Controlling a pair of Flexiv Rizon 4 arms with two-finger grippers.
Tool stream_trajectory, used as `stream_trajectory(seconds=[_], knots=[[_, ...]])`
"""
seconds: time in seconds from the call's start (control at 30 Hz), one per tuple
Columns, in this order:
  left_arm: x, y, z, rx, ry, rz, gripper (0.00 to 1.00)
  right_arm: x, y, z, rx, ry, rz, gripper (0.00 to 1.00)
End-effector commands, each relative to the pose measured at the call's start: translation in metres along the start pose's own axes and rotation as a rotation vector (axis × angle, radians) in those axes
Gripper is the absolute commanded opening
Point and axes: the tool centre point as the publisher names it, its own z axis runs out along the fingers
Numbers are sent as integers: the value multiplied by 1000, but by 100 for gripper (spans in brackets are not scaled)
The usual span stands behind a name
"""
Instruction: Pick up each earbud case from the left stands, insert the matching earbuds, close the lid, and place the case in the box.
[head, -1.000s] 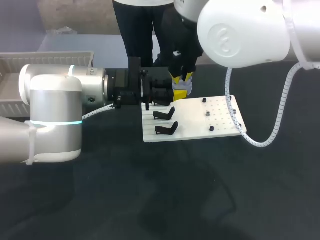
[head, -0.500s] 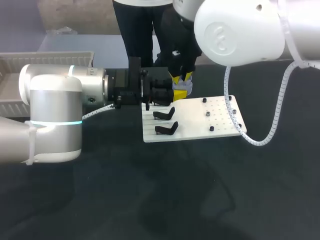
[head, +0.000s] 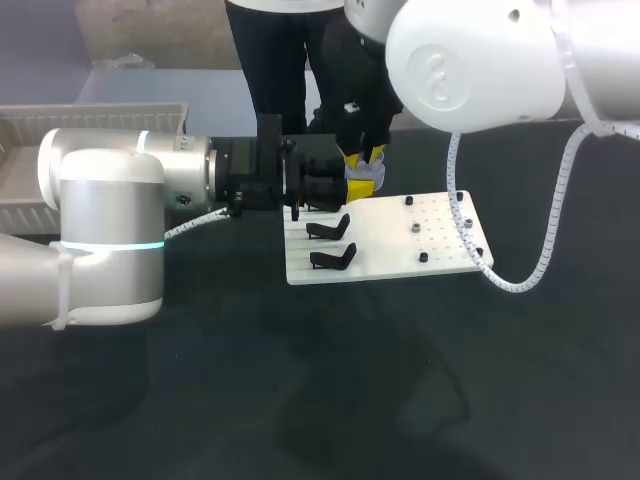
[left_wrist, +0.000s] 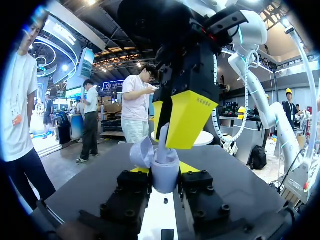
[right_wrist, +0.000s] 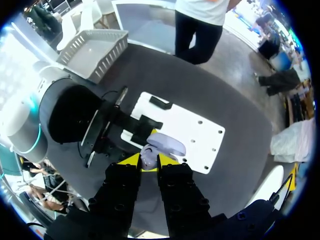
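Observation:
A lavender earbud case (left_wrist: 165, 176) with its lid (left_wrist: 142, 153) open stands between the fingers of my left gripper (left_wrist: 165, 172), which is shut on it. In the head view the case (head: 367, 184) is held over the far left corner of the white board (head: 400, 262). My right gripper (head: 362, 160) comes down from above, its yellow fingertips (left_wrist: 186, 119) shut on a lavender earbud (left_wrist: 162, 137) whose lower end reaches into the case. The same earbud (right_wrist: 148, 158) sits between the tips of my right gripper (right_wrist: 149, 162), with the lid (right_wrist: 168, 144) just ahead of them.
Two empty black stands (head: 328, 229) (head: 334, 259) sit on the board's left side, with several small dark pegs at its right. A white basket (head: 60, 125) stands at the table's far left, behind my left arm.
My right arm's upper joint has edged slightly to the left. Both grippers, the case and the earbud stay in place.

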Motion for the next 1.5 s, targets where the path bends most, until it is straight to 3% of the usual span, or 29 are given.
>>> stream_trajectory(seconds=[0.03,1.5], knots=[[1,-2,0,-8,-7,5,0,-3,0,2,-2,8,-2,0],[1,-2,0,-8,-7,5,0,0,5,7,7,39,-13,0]])
